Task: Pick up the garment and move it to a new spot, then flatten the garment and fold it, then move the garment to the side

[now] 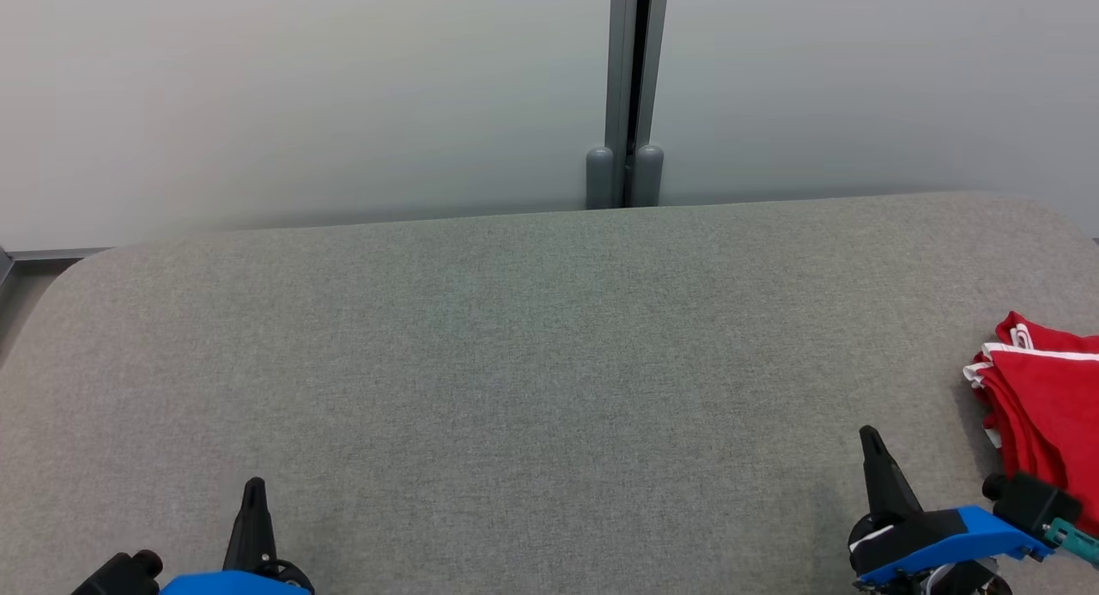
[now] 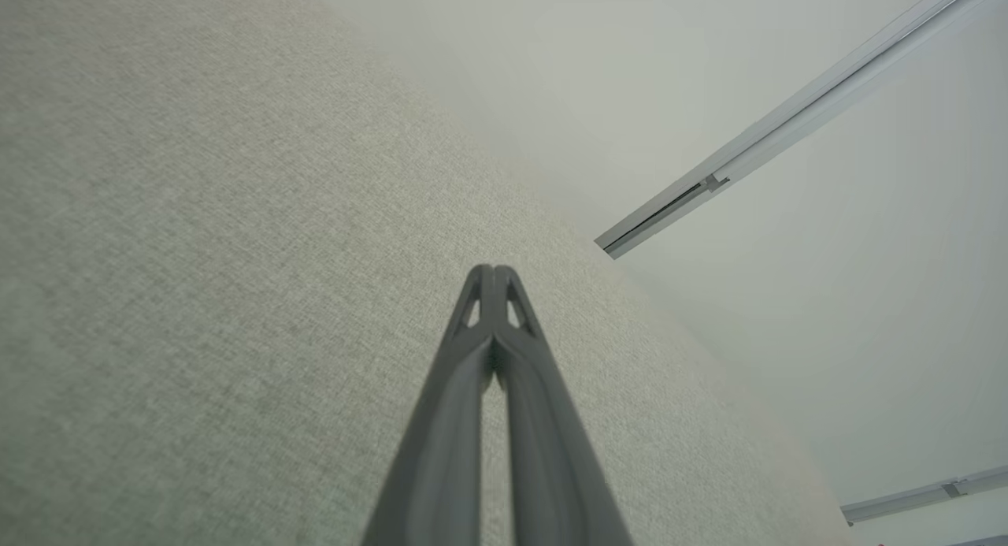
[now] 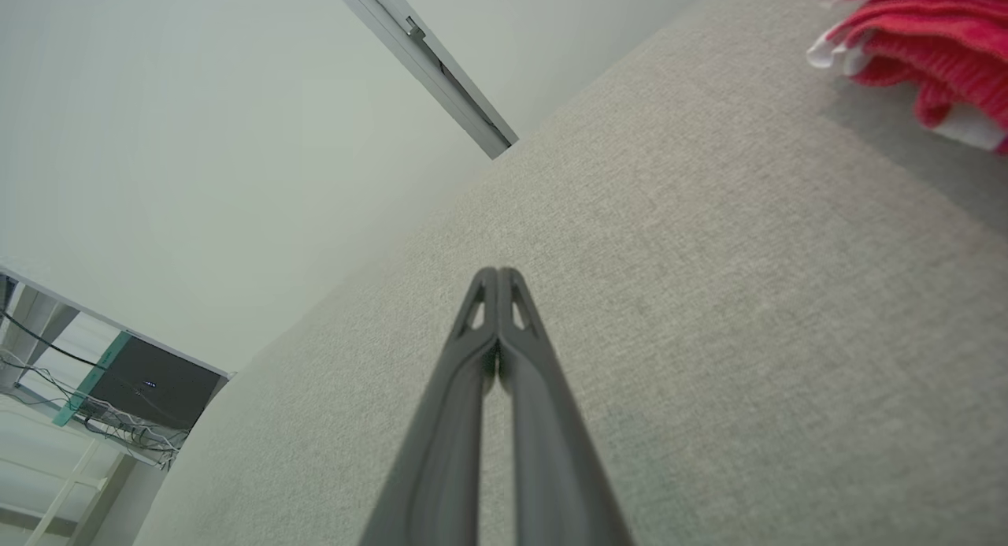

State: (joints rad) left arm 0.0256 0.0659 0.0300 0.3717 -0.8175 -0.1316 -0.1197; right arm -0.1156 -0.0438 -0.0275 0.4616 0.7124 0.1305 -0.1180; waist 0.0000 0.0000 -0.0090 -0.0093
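**Table** [image 1: 549, 363]: grey woven-cloth top with rounded far corners.

**Garment** [image 1: 1043, 406]: red with white trim, folded into a layered stack. It lies on the table at its right edge and is partly cut off by the head view's border. In the right wrist view [image 3: 921, 50] its stacked edges show, with a strip of table cloth between them and the fingers.

**Left gripper** [image 1: 254, 490]: over the table's near left part. Its fingers [image 2: 472, 325] are pressed together with nothing between them.

**Right gripper** [image 1: 869, 436]: over the table's near right part, just beside the garment and not touching it. Its fingers [image 3: 476, 325] are together and hold nothing.

**Wall panels** [image 1: 258, 97]: pale, behind the table's far edge.

**Post** [image 1: 631, 88]: grey upright strip with two rounded feet, standing at the table's far edge, right of its middle.

**Dark box** [image 3: 150, 388]: seen past the table's edge in the right wrist view, with loose cables beside it.
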